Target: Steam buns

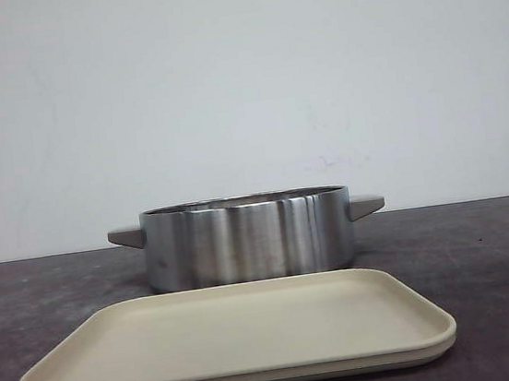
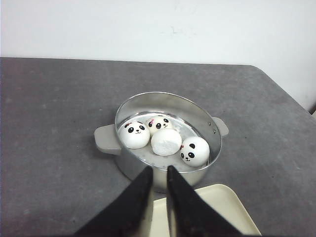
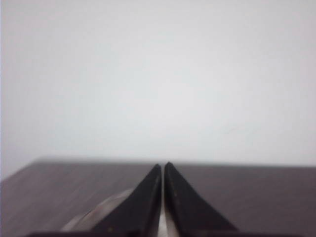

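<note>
Four buns (image 2: 165, 140) in steel pot (image 2: 148, 170) on grey worktop (image 2: 54, 113), beyond left claw (image 2: 159, 173) at 12 o'clock. Left claw fingers nearly together, empty, above beige tray (image 2: 222, 210). Right claw (image 3: 163, 170) pressed together, empty, buns unseen.

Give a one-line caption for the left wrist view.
Four panda buns sit in a steel pot on a grey table; the left gripper, nearly shut and empty, hovers near the tray.
</note>
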Motion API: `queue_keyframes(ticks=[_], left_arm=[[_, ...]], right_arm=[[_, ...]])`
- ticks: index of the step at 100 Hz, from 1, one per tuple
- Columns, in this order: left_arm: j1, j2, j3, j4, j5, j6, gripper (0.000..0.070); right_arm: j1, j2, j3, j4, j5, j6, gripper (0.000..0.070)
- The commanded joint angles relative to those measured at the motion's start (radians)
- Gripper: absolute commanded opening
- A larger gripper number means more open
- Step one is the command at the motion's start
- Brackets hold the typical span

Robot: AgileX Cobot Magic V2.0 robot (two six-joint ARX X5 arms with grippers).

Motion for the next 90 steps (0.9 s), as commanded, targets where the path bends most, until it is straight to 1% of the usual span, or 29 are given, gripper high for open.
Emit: queue_keyframes(ticks=[1, 14, 27, 35, 43, 57, 65, 72, 90], left_arm=[[-0.006, 0.005, 0.010, 0.006, -0.001, -0.001, 0.0000], [-0.006, 0.005, 0.010, 0.006, -0.001, -0.001, 0.0000], [-0.006, 0.005, 0.010, 0.006, -0.001, -0.001, 0.0000], [-0.006, 0.005, 0.010, 0.006, -0.001, -0.001, 0.0000], [-0.006, 0.005, 0.010, 0.006, -0.001, -0.001, 0.0000], [-0.006, 0.005, 0.010, 0.006, -0.001, -0.001, 0.0000], [-0.006, 0.005, 0.010, 0.006, -0.001, -0.001, 0.0000], [-0.006, 0.005, 0.010, 0.005, -0.001, -0.001, 0.0000], [-0.006, 0.005, 0.011, 0.006, -0.001, -0.001, 0.0000]], right_arm=[[-0.067, -0.069, -0.135, 0.052, 0.006, -0.026, 0.0006], [-0.203, -0.174, -0.316, 0.052, -0.008, -0.027, 0.0006], [-0.314, -0.248, -0.422, -0.003, -0.073, -0.030, 0.0006], [-0.364, -0.288, -0.470, -0.026, -0.076, -0.054, 0.0006], [-0.393, -0.324, -0.516, -0.026, -0.075, -0.070, 0.0006], [-0.416, -0.369, -0.581, -0.026, -0.082, -0.071, 0.0006], [-0.420, -0.389, -0.583, -0.096, -0.102, -0.072, 0.0006], [-0.425, -0.393, -0.583, -0.144, -0.102, -0.072, 0.0006], [-0.449, -0.393, -0.583, -0.150, -0.093, -0.109, 0.0006]])
